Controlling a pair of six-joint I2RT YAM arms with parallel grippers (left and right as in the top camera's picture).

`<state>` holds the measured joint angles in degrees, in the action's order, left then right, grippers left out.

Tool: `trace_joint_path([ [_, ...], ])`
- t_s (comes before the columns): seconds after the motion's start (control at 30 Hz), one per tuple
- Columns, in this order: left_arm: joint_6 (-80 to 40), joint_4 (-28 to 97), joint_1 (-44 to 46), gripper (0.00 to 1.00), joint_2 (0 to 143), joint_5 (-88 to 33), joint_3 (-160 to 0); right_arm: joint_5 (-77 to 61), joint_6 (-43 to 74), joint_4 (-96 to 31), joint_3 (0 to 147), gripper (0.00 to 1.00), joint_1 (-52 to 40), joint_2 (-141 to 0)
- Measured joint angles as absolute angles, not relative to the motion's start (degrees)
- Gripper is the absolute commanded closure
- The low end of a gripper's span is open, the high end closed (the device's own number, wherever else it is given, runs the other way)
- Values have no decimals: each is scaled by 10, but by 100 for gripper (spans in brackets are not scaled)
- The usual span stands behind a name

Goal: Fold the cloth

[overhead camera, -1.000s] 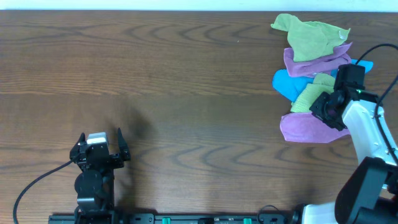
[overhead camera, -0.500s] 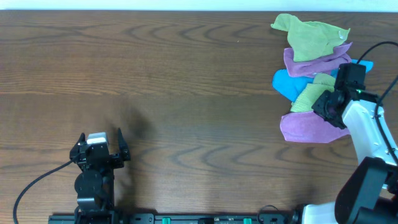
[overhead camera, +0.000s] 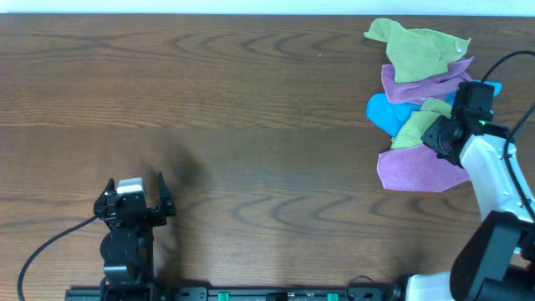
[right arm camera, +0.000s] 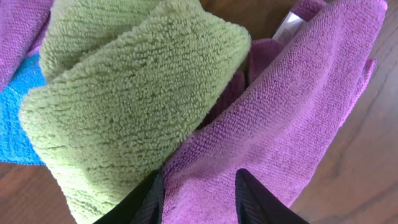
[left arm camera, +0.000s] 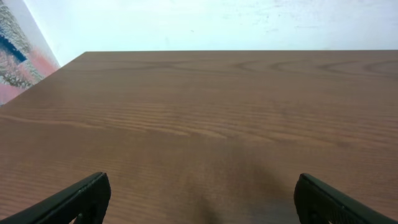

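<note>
The wooden counter [overhead camera: 251,125] holds a heap of cloths at its far right. The purple cloth [overhead camera: 414,171] lies at the heap's near end, and the right arm hides its right edge from overhead. A green cloth [right arm camera: 137,87] overlaps it, and a blue cloth [overhead camera: 386,110] is half buried. The right pincer [right arm camera: 199,186] is narrow, hovering over the purple cloth. The left pincer [left arm camera: 202,186] gapes wide over bare wood, its fingers cut off. A white tag [right arm camera: 287,26] peeks out, its print unreadable.
</note>
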<state>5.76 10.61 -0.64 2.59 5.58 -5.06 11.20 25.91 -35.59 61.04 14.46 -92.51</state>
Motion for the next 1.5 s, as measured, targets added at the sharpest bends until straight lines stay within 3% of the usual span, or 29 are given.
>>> trace_joint_path([
  [0.2, 58, 106, -6, 5, 26, 56, -51, 112, 251, -354, 610, 75, 145, -952],
  [0.27, 58, 106, -6, 5, 26, 56, -51, 111, 248, -354, 610, 87, 145, -962],
  [0.4, 58, 106, -6, 5, 26, 56, -51, 110, 247, -359, 610, 98, 145, -966],
  [0.73, 58, 106, -6, 5, 26, 56, -51, 107, 248, -391, 610, 99, 145, -963],
  [0.77, 58, 106, -6, 5, 26, 56, -51, 105, 248, -394, 610, 91, 145, -959],
  [0.8, 58, 106, -6, 5, 26, 56, -50, 103, 247, -396, 610, 67, 145, -953],
  [0.83, 58, 106, -6, 5, 26, 56, -51, 102, 244, -396, 610, 50, 145, -945],
  [1.13, 58, 106, -6, 5, 26, 56, -51, 131, 203, -406, 613, 39, 158, -918],
  [1.27, 58, 106, -6, 5, 26, 56, -51, 136, 172, -397, 613, 47, 168, -930],
  [1.43, 58, 106, -6, 5, 26, 56, -50, 124, 147, -372, 613, 47, 169, -960],
  [1.5, 58, 106, -6, 5, 26, 56, -51, 120, 140, -367, 613, 54, 169, -975],
])
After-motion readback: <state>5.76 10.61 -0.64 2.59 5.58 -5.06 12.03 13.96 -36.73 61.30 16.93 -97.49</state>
